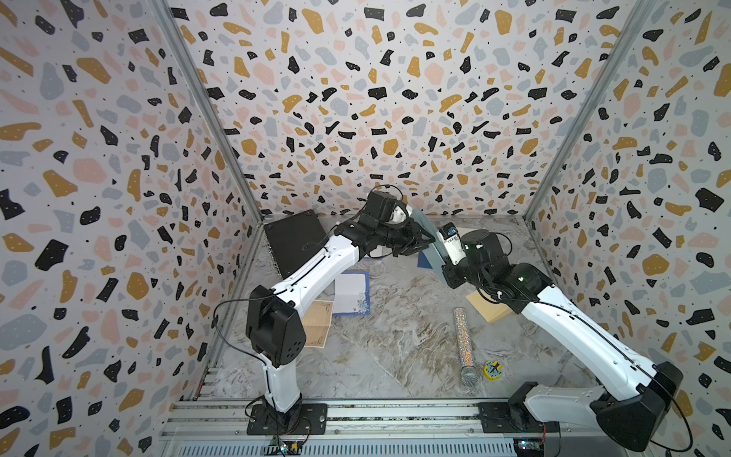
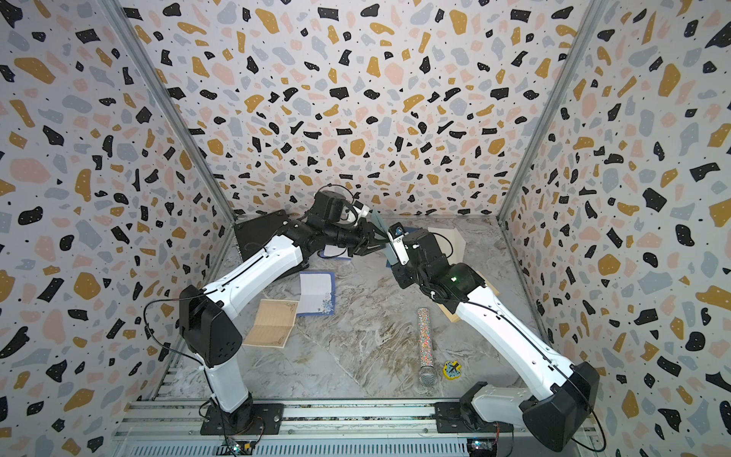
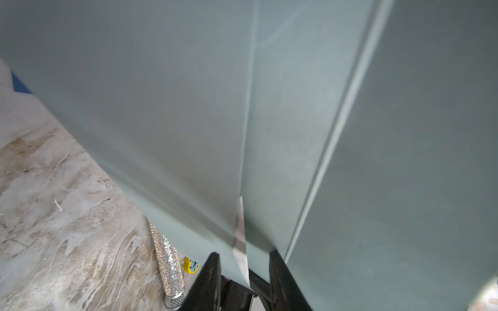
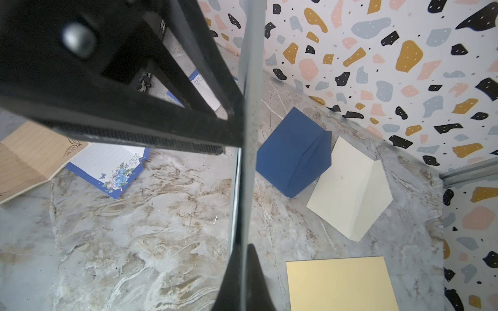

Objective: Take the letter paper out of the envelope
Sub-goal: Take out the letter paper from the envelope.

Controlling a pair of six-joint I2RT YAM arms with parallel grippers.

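Veined grey marble-look tabletop [image 1: 395,336], with terrazzo-print walls [image 1: 356,99] on three sides. Loose on it: three paper envelopes [image 4: 293,153] (navy, cream, yellow), two blue-bordered lined sheets [image 4: 107,164], one tan lined sheet [image 4: 27,153], one sequinned microphone [image 1: 463,340]. My right gripper [image 4: 246,258] clamps the pale grey-green paper envelope [image 3: 161,107] upright in the air. My left gripper [image 3: 244,254] has its jaws narrowly parted astride it.

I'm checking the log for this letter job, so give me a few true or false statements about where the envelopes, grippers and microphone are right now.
The right gripper is shut on the grey-green envelope. True.
The grey-green envelope lies flat on the table. False: it is held up in the air, off the table.
A glittery microphone lies on the table. True.
The left gripper grips the blue envelope. False: that envelope lies on the table beside a cream envelope.
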